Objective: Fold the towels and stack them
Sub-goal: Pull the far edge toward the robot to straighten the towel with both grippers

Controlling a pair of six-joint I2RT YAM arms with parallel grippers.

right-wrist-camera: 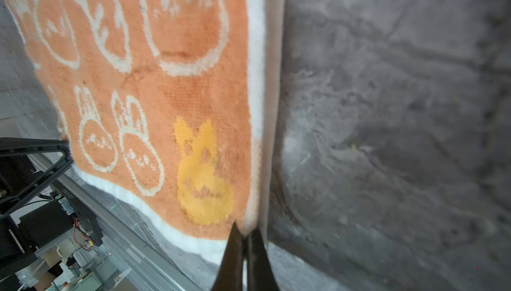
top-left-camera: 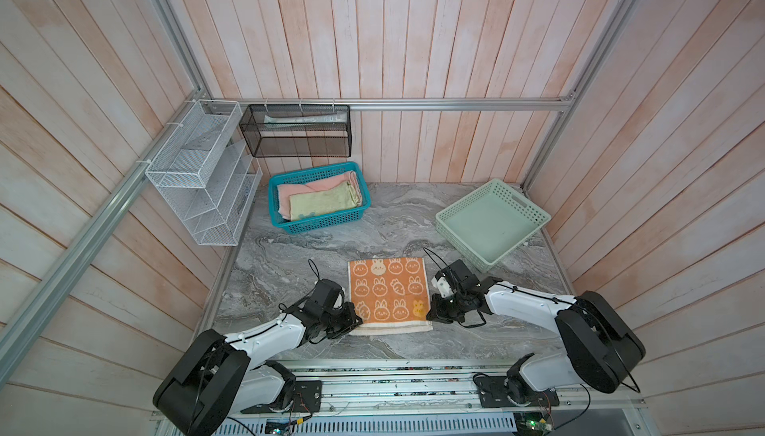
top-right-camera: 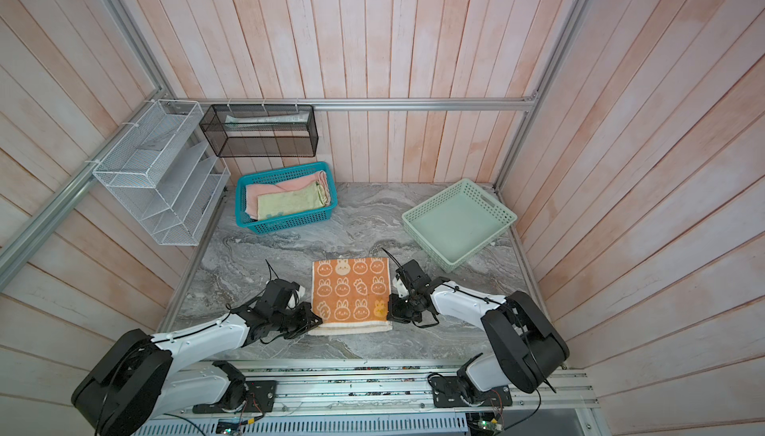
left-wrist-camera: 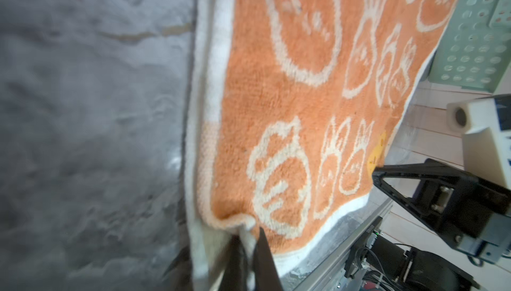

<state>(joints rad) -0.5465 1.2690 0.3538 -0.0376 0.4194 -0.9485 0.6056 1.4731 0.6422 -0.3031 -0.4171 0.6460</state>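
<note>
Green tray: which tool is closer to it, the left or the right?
Right. The right tool grips the orange towel at its near right corner, just short of the green tray; the left tool grips its near left corner, farther away.

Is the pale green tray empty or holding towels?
Empty: in both top views the pale green tray shows only its bare floor, no towel.

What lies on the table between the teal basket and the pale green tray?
Nothing: that stretch of the marble table between the teal basket and the green tray is bare, as both top views show.
</note>
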